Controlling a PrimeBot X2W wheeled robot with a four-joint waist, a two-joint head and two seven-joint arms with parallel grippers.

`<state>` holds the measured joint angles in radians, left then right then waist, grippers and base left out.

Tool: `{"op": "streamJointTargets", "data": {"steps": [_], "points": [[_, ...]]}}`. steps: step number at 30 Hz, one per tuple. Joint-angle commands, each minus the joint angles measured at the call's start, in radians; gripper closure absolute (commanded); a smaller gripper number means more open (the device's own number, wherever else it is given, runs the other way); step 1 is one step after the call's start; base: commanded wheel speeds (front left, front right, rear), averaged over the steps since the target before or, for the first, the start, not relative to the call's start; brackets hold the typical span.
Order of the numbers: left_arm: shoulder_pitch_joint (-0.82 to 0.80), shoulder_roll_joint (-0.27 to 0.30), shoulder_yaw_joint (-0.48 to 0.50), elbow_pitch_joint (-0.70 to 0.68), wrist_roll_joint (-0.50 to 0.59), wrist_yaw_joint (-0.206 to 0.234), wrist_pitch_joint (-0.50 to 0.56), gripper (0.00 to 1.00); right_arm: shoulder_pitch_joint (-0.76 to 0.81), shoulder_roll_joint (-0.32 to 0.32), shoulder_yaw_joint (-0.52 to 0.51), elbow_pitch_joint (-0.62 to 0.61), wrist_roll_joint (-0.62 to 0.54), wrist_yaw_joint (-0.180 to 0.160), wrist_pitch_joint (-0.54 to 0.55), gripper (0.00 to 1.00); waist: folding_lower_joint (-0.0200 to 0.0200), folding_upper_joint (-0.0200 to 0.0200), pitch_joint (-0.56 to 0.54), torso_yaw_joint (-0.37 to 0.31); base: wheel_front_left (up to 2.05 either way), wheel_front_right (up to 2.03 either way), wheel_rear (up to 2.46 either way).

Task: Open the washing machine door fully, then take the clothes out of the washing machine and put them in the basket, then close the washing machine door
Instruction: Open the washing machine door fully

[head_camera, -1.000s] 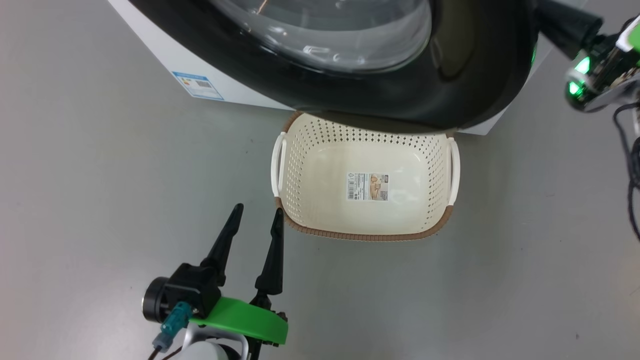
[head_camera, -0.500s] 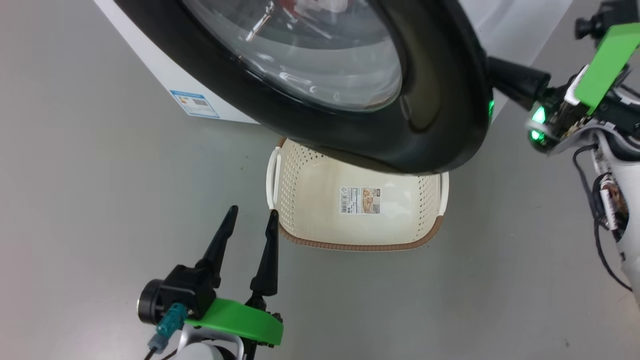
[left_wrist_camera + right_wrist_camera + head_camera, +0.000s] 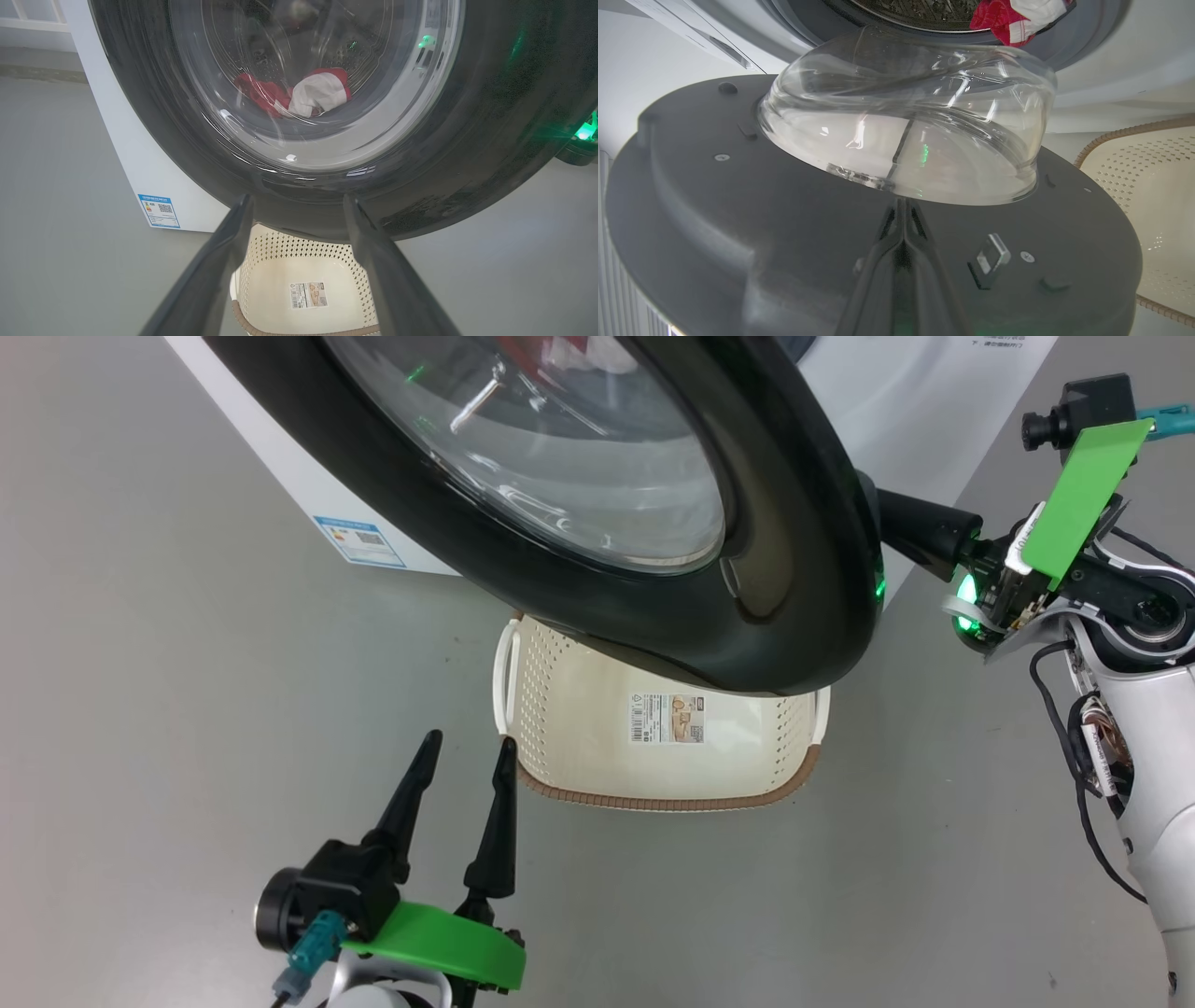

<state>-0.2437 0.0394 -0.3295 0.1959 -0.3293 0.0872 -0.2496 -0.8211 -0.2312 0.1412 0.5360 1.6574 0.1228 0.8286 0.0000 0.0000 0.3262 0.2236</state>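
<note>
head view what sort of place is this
Likely a lab or test space, not a home: washing machine on plain grey floor, basket in front of it.

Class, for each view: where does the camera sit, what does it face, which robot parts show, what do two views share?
Head: looking down on the washing machine door and basket; left gripper, right arm.
Left wrist: faces the door's outer side; its open fingers.
Right wrist: faces the door's inner side; right gripper, shut.
Shared: both wrist views, the clothes.
</note>
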Motion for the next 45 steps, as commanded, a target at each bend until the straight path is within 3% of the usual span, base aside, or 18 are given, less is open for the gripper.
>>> {"op": "streamJointTargets", "data": {"steps": [1, 2, 3, 18, 45], "points": [[0.005, 0.011, 0.035, -0.025, 0.005, -0.006, -0.012, 0.0, 0.018, 0.011, 0.004, -0.031, -0.018, 0.008, -0.01, 0.58, 0.0, 0.0, 0.001, -0.001, 0.0, 0.0, 0.0], [0.005, 0.011, 0.037, -0.024, 0.006, -0.008, -0.012, 0.0, 0.02, 0.01, -0.001, -0.03, -0.025, 0.008, -0.023, 0.24, 0.0, 0.0, 0.0, -0.002, 0.0, 0.0, 0.0], [0.004, 0.011, 0.039, -0.022, 0.007, -0.01, -0.012, 0.0, 0.024, 0.01, -0.005, -0.027, -0.031, 0.008, -0.035, 0.0, 0.0, 0.0, -0.002, -0.003, 0.0, 0.0, 0.0], [0.032, 0.011, 0.114, 0.01, 0.029, -0.047, -0.012, 0.0, 0.133, 0.028, -0.064, -0.009, -0.057, 0.008, -0.144, 0.0, 0.0, 0.0, -0.053, -0.057, 0.0, 0.0, 0.0], [0.122, 0.011, 0.249, 0.027, 0.057, -0.092, -0.012, 0.0, 0.515, 0.094, -0.127, -0.034, -0.095, 0.008, -0.307, 0.0, 0.0, 0.0, -0.138, -0.188, 0.0, 0.0, 0.0]]}}
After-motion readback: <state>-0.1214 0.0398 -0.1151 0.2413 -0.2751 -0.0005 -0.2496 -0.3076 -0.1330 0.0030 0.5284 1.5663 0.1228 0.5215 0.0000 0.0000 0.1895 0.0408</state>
